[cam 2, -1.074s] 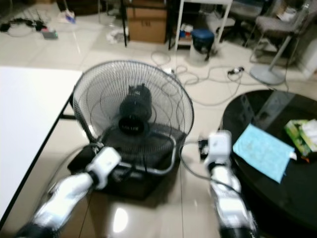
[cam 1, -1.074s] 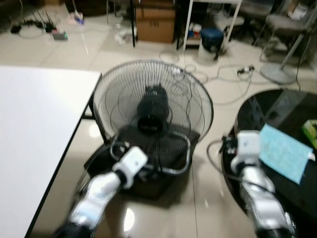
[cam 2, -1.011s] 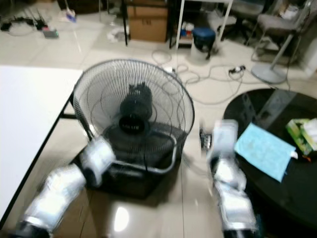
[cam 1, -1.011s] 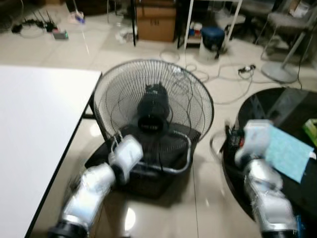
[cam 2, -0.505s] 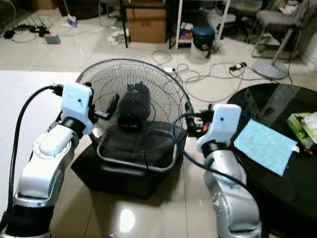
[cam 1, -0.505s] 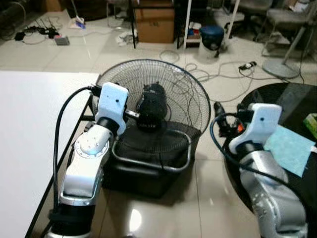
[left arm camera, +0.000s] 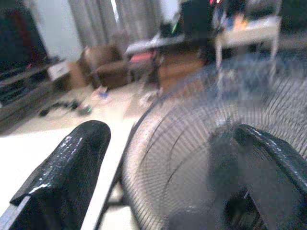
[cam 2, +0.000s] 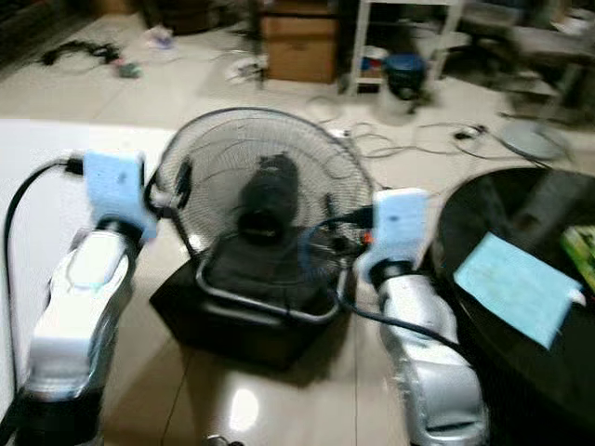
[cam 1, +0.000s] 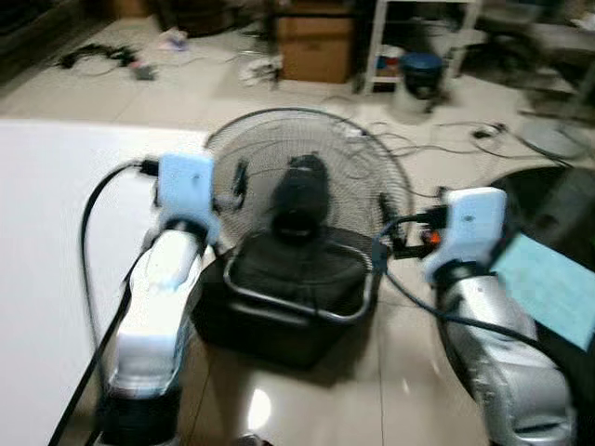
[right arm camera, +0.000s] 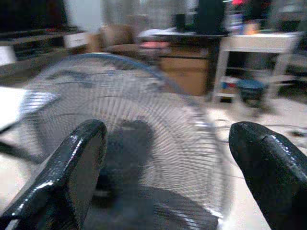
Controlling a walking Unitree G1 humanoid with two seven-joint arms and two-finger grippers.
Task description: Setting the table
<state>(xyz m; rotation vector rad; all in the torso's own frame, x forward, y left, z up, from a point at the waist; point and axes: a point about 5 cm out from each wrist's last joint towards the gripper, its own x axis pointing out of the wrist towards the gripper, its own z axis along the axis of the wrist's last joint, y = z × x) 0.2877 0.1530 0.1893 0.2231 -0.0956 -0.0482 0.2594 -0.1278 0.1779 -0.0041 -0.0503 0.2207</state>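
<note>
A: What stands before the robot?
B: A floor fan [cam 1: 299,200] on the tiles, its wire cage tilted back over a black base [cam 1: 279,297], between a white table [cam 1: 46,242] and a round black table [cam 2: 521,316]. A light blue cloth [cam 2: 516,286] lies on the black one.

A: The arms?
B: Both raised. The left gripper [left arm camera: 163,163] and right gripper [right arm camera: 168,163] each point at the cage, their 2 fingers spread wide, empty.

A: Beyond?
B: A cardboard box [cam 1: 316,42] and cables [cam 1: 446,139].
</note>
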